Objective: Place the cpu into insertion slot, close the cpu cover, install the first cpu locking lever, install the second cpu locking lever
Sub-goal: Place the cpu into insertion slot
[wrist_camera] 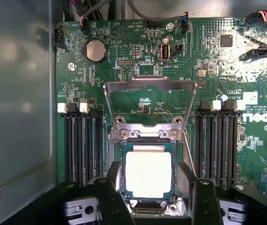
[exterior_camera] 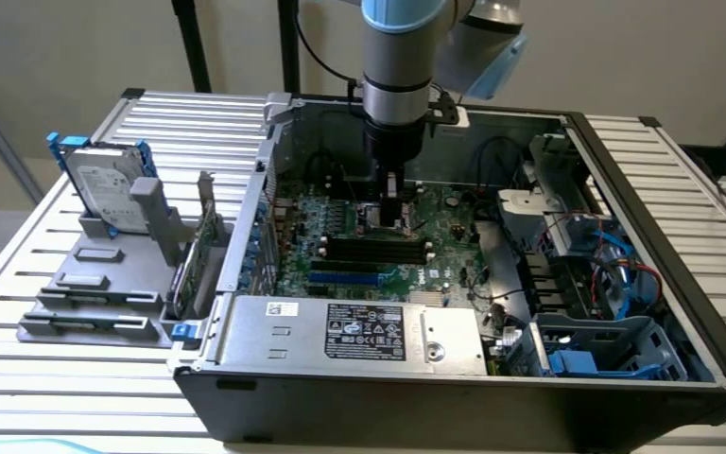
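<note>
Eyes on the cpu (wrist_camera: 147,174): small, flat, square, pale silver top with a thin green edge, lying level inside the insertion slot (wrist_camera: 147,139), silvery rim all round. Seated, not carried. Gripper (wrist_camera: 150,187) low over that slot, fingers (wrist_camera: 109,197) spread wide, one on either side of the chip, clamping nothing.

Up close from the wrist, sweeping across: grey case wall (wrist_camera: 16,103) well out from the insertion slot, then a round coin battery (wrist_camera: 96,50) on the green circuit board (wrist_camera: 77,84), then a bank of long black memory slots (wrist_camera: 82,140) just beside the slot. Beyond the slot, tipped up on its hinge and wide open, the cpu cover (wrist_camera: 148,86): thin silvery frame, green board visible through its window. Thin metal locking lever (wrist_camera: 186,147) along the slot's other flank. Second bank of memory slots just past that.

From the exterior view, the wider setting: hard drive (exterior_camera: 101,184) propped in a grey holder (exterior_camera: 98,284) on the slatted table (exterior_camera: 35,378), well off to the exterior view's left of the insertion slot. Open computer case (exterior_camera: 464,407) around the board, arm (exterior_camera: 399,57) upright above the slot. Power supply (exterior_camera: 351,331) on the camera's side of the slot, blue cables (exterior_camera: 613,284) to the exterior view's right of it.
</note>
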`<state>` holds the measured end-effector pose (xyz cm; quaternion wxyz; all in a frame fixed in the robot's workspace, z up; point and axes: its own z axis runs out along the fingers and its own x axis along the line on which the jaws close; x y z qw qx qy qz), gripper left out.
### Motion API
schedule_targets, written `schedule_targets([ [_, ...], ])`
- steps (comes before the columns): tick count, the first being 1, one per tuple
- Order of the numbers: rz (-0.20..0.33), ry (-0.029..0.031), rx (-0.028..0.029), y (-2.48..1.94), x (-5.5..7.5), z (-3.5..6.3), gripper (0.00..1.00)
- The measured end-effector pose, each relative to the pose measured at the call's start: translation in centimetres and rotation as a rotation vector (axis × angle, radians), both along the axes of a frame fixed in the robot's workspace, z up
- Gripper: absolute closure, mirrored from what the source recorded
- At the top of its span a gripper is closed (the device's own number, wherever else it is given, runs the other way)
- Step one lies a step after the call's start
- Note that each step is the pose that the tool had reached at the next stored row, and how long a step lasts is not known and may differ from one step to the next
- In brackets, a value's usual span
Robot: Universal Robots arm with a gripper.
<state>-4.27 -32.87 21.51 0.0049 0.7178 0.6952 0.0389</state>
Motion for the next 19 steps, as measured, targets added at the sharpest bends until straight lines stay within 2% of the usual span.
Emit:
schedule_targets([
  [1, 0.000, -0.0001, 0.0001, 0.00, 0.0, 0.22, 0.46],
  [2, 0.000, -0.0002, 0.0001, -0.02, -0.1, 0.43, 0.46],
  [4, 0.000, -0.0001, 0.0000, -0.07, -0.2, 0.75, 0.58],
  [5, 0.000, -0.0002, 0.0001, -0.13, -0.3, 0.86, 0.58],
  [7, 0.000, -0.0002, 0.0002, -0.25, -0.7, 1.03, 0.70],
  [9, 0.000, -0.0001, 0.0001, -0.37, -1.2, 1.16, 0.82],
  [10, 0.000, -0.0001, 0.0001, -0.44, -1.7, 1.22, 0.82],
  [11, 0.000, -0.0001, 0.0000, -0.51, -2.1, 1.27, 0.87],
  [14, 0.000, -0.0002, 0.0001, -0.71, -3.3, 1.47, 0.89],
  [19, 0.000, 0.0000, 0.0000, -0.87, -4.2, 1.85, 0.89],
])
